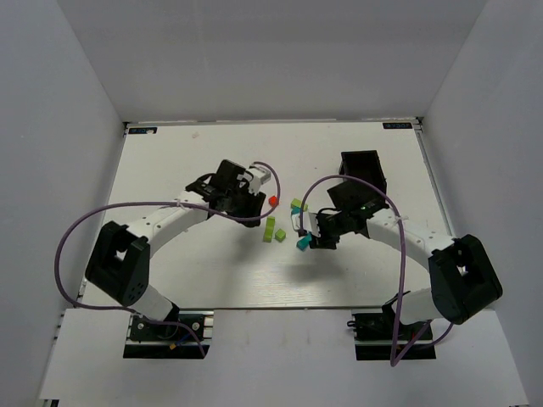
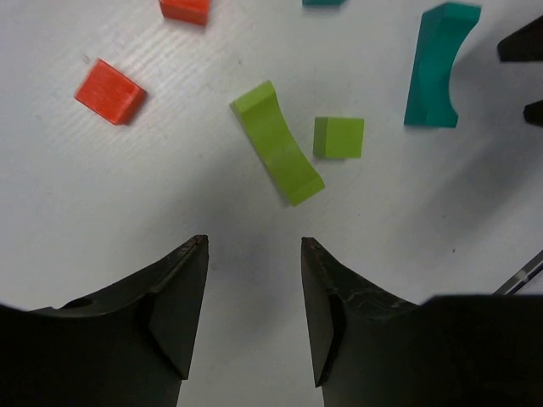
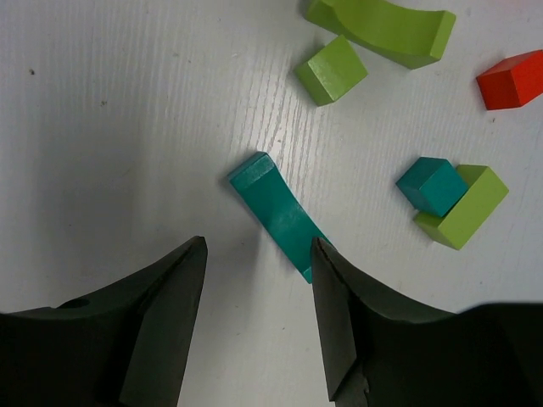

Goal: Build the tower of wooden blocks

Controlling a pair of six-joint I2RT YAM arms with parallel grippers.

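Observation:
Small painted blocks lie loose on the white table [image 1: 170, 170]. In the left wrist view a lime arch [image 2: 277, 142] and a lime cube [image 2: 338, 137] lie just ahead of my open, empty left gripper [image 2: 253, 242], with red blocks [image 2: 110, 91] at the upper left and a teal arch [image 2: 437, 64] at the upper right. My right gripper [image 3: 259, 242] is open low over the teal arch [image 3: 276, 214], whose near end lies by the right fingertip. A teal cube [image 3: 431, 185] sits beside a lime block [image 3: 477, 203]. From above, the blocks [image 1: 273, 231] lie between both grippers [image 1: 253, 206] [image 1: 316, 241].
A black rectangular bin [image 1: 361, 170] stands behind the right arm. White walls enclose the table on three sides. A purple cable [image 1: 85, 220] loops from each arm. A red block [image 3: 512, 79] and the lime arch [image 3: 382, 25] lie at the far edge of the right wrist view.

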